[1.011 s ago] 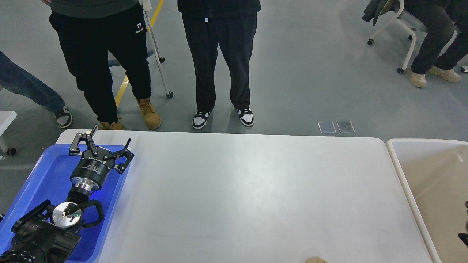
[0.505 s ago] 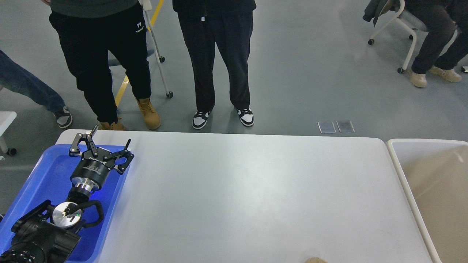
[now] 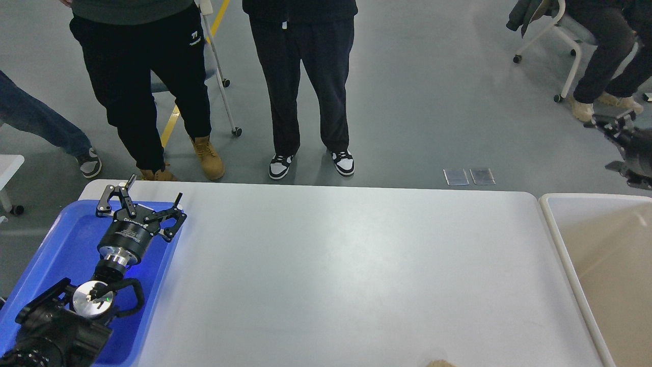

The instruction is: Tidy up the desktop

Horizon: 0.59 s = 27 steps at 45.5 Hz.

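Observation:
The desktop [image 3: 356, 265] is a wide pale grey-white tabletop with nothing lying on its main area. My left gripper [image 3: 140, 196] is open and empty, its fingers spread over the far right corner of the blue tray [image 3: 56, 250]. My right gripper [image 3: 603, 145] shows dark at the right edge, raised above the far end of the beige bin [image 3: 611, 255]. Its two fingers stand apart and hold nothing.
Two people stand close behind the table's far edge [image 3: 305, 186], and another person's leg is at the far left. A seated person and chair are at the far right. A small tan thing [image 3: 438, 363] peeks in at the table's front edge.
My right gripper has risen from the lower right corner, out of view for a moment, to the upper right edge. The left arm has not moved. The standing person in the middle shifted slightly.

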Motion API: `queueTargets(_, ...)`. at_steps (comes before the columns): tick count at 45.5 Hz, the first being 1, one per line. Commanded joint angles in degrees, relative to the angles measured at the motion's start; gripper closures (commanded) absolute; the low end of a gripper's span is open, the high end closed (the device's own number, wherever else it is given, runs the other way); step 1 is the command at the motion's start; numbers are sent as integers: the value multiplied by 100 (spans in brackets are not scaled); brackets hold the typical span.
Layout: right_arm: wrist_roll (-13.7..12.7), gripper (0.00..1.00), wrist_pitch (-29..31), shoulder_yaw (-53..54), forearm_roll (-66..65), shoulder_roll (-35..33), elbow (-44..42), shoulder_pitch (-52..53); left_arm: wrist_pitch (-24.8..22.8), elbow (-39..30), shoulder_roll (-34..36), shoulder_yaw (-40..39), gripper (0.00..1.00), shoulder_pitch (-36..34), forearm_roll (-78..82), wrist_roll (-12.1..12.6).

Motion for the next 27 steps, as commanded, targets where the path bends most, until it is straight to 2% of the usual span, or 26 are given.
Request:
queueTargets(1, -141, 0, 517, -880, -1255, 271, 761, 1534, 0, 0, 0, 4, 0, 0, 0, 0)
queueTargets(9, -35, 0, 544, -2630, -1458, 1167, 814, 2713, 0, 0, 0, 4, 0, 0, 8, 0)
queueTargets(19, 0, 0, 684, -3887, -2021, 2090, 981, 3240, 0, 0, 0, 4, 0, 0, 8, 0)
queueTargets(27, 360, 0, 772, -5215, -1995, 2750, 1788, 4022, 0, 0, 0, 4, 0, 0, 17, 0)
